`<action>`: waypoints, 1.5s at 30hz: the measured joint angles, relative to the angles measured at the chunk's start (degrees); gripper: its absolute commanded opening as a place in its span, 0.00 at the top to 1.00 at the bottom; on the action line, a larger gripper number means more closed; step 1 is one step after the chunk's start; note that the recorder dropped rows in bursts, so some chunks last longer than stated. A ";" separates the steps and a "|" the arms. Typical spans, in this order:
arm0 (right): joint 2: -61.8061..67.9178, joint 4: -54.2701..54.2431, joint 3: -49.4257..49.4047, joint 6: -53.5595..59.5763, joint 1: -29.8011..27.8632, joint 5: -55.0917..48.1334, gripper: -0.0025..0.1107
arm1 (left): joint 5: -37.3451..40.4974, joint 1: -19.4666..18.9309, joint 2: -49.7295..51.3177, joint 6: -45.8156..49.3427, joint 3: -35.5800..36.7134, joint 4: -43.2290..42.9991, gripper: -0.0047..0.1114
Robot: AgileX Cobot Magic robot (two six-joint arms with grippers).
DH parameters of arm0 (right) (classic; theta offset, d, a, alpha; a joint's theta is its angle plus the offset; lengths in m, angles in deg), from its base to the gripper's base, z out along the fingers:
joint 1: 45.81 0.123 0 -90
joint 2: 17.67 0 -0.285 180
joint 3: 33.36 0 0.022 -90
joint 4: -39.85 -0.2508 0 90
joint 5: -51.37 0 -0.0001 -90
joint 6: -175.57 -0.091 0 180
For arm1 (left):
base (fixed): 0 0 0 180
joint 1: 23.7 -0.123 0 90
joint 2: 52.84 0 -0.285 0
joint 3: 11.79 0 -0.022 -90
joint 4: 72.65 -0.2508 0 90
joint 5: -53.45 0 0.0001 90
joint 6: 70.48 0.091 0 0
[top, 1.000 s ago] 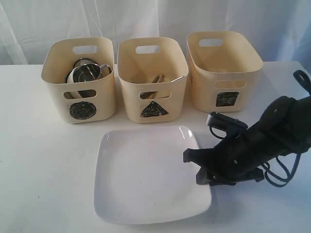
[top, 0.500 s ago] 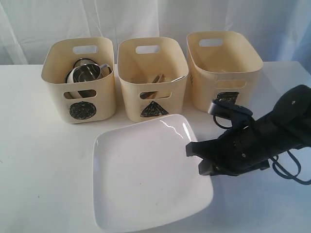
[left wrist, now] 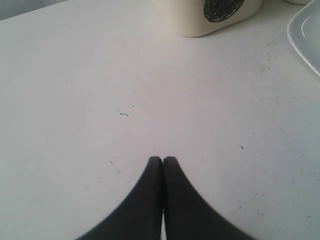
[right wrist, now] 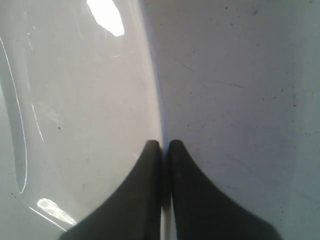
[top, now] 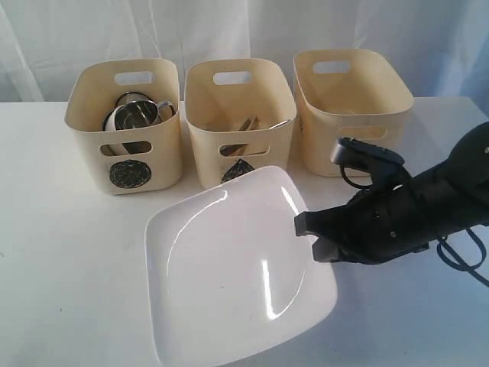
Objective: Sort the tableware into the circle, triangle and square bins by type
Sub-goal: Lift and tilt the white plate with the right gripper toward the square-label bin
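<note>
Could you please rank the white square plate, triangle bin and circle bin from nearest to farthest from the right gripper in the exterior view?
1. White square plate: gripped at its right edge by the right gripper.
2. Triangle bin: middle of the row, behind the plate.
3. Circle bin: far left.

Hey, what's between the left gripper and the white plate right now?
Nothing but bare table lies between the left gripper and the white plate; the left wrist view shows it.
</note>
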 measured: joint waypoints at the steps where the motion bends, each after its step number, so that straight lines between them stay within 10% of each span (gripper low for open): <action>1: 0.00 0.00 -0.10 0.00 0.00 -0.08 0.98 | 0.00 0.00 0.00 0.00 0.00 0.00 0.96; 45: -11.99 1.95 -0.10 0.48 0.00 -1.57 0.98 | 0.00 0.00 0.00 0.00 0.00 0.00 0.96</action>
